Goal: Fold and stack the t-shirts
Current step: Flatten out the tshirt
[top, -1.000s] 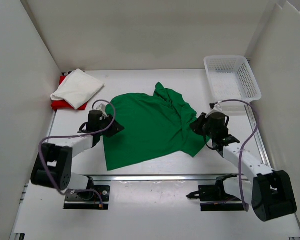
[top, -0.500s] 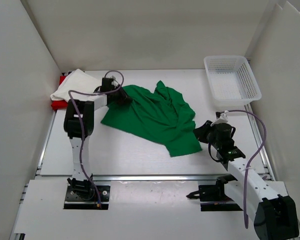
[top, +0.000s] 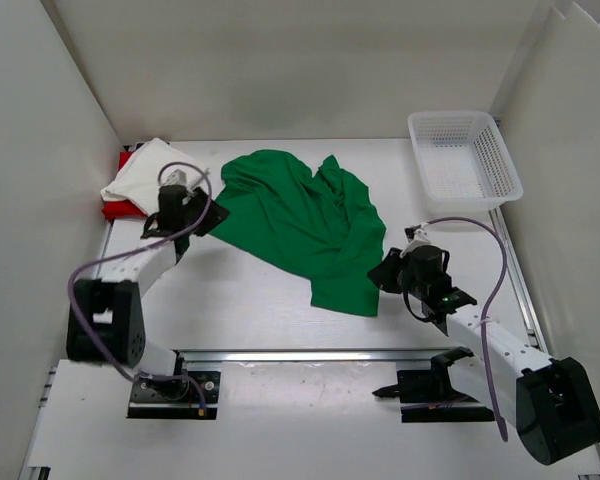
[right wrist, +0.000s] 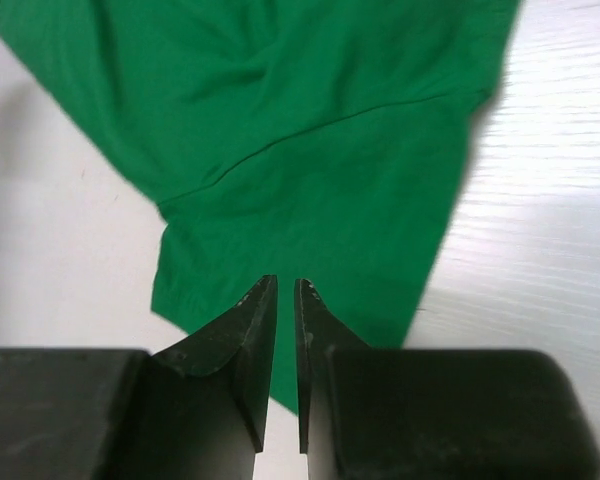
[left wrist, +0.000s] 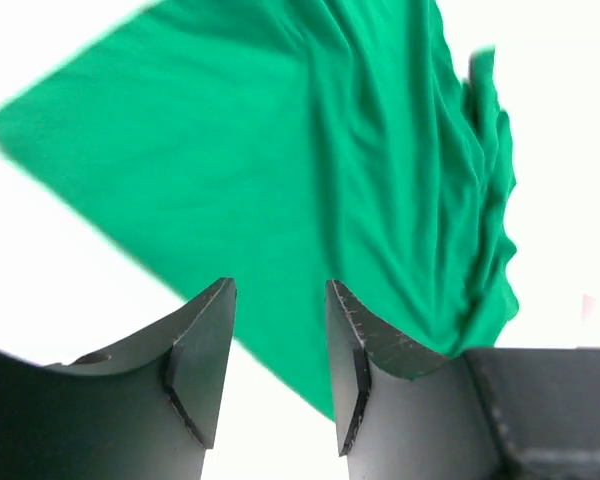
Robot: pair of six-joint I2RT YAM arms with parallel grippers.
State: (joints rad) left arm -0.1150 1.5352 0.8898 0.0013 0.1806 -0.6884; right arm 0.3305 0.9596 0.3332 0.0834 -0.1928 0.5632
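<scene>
Now | left jaws: let go, half apart, empty, drawn back from the cloth's left corner | right jaws: barely parted, nothing pinched, at the hem | green t-shirt (top: 300, 215): dragged rearward, rumpled slantwise on the desk (top: 240, 310), unfolded, so flatten again | white t-shirt (top: 148, 175) atop red t-shirt (top: 118, 209), back-left

I see a white mesh basket (top: 465, 152) in the far right corner of the white worktop (top: 260, 312).

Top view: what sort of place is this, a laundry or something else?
Likely a robot test bench: left arm and right arm bolted to a table, plain white panels around it, a green t-shirt to practise on.
</scene>
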